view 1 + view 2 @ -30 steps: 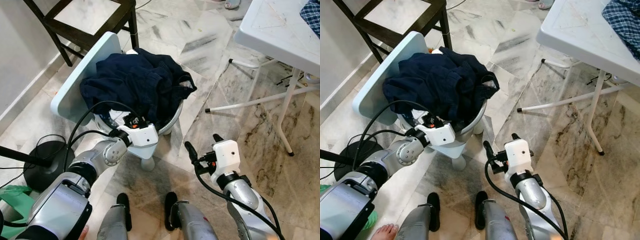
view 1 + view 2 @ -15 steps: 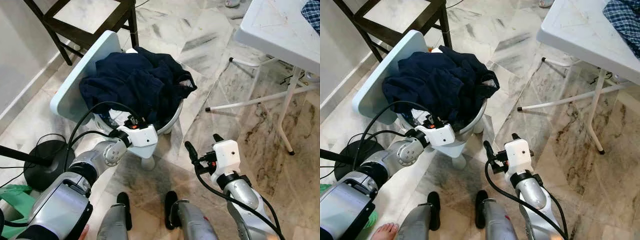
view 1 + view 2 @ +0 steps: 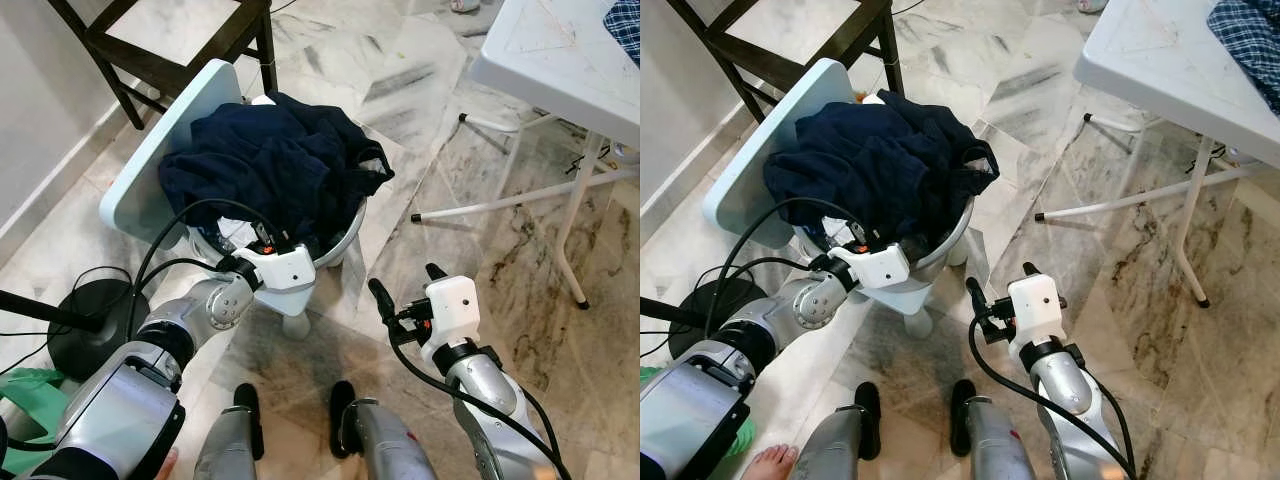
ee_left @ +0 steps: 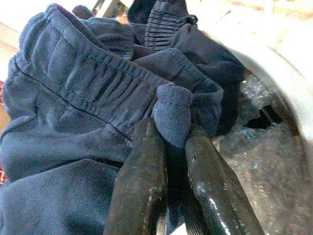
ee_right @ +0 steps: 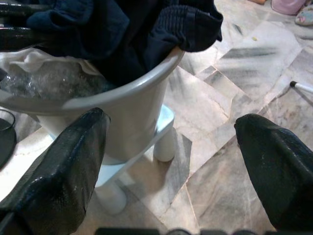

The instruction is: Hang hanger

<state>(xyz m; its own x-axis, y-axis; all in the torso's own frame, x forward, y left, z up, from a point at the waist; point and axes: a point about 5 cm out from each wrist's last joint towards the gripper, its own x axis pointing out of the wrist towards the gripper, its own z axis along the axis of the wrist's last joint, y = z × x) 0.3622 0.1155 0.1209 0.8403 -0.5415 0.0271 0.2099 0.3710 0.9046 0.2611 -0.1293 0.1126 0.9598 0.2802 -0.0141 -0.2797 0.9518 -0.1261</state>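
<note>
Left hand (image 4: 168, 147) clamped on dark navy cloth garment (image 3: 270, 165) heaped in white plastic basin (image 5: 122, 105); right hand (image 5: 171, 161) spread open over veined marble floor (image 3: 470, 250).

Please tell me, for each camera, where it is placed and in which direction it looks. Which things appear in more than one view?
Left and right eye views: on the head, looking forward and down at the basin of navy clothes, both arms and the legs.
Left wrist view: on the left arm, looking along the left claw, shut on the navy clothes.
Right wrist view: on the right arm, looking between the open right claw fingers at the basin.
Shared: all views show the navy clothes.
</note>
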